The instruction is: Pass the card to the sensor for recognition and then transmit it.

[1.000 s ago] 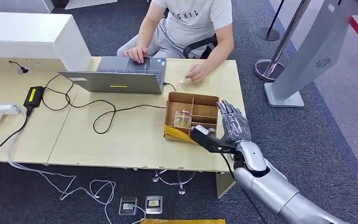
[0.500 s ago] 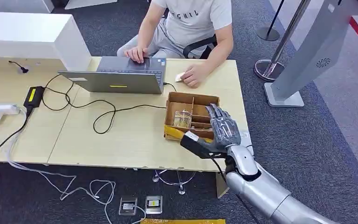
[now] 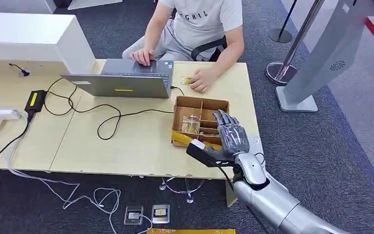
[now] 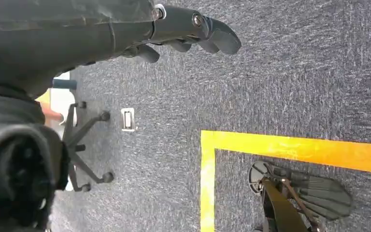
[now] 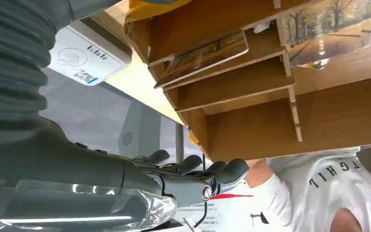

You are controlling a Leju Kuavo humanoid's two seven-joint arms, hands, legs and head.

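The right hand (image 3: 231, 135) hovers over the right-hand side of the box (image 3: 185, 103), fingers extended and spread, holding nothing. The left hand (image 4: 183, 29) hangs over the carpet (image 4: 294, 72) with its fingers open and nothing in them.

The step in hand appears to be picking a card from the box. The box is a divided cardboard tray near the right end of the table (image 3: 126, 146). In the right wrist view, one card (image 5: 207, 53) lies aslant in a narrow slot just beside the hand; a larger picture card (image 5: 333, 29) sits in the wider compartment beyond. The sensor (image 5: 84, 60), a white reader with a contactless mark, lies on the table just beside the box, on the robot's side.

Procedure, as judged from this position:

1. Lower the fingers into the narrow slot, not onto the dividers, which are thin and likely to flex.
2. Pinch the card by its raised edge between thumb and a finger; a flat card offers little else to grip.
3. Lift straight up until clear of the dividers before moving to the sensor.

Caution: the box is light and may slide or tip if the hand presses its wall. A person's hand (image 3: 203, 78) rests on the table beyond the box, holding a small card-like item.
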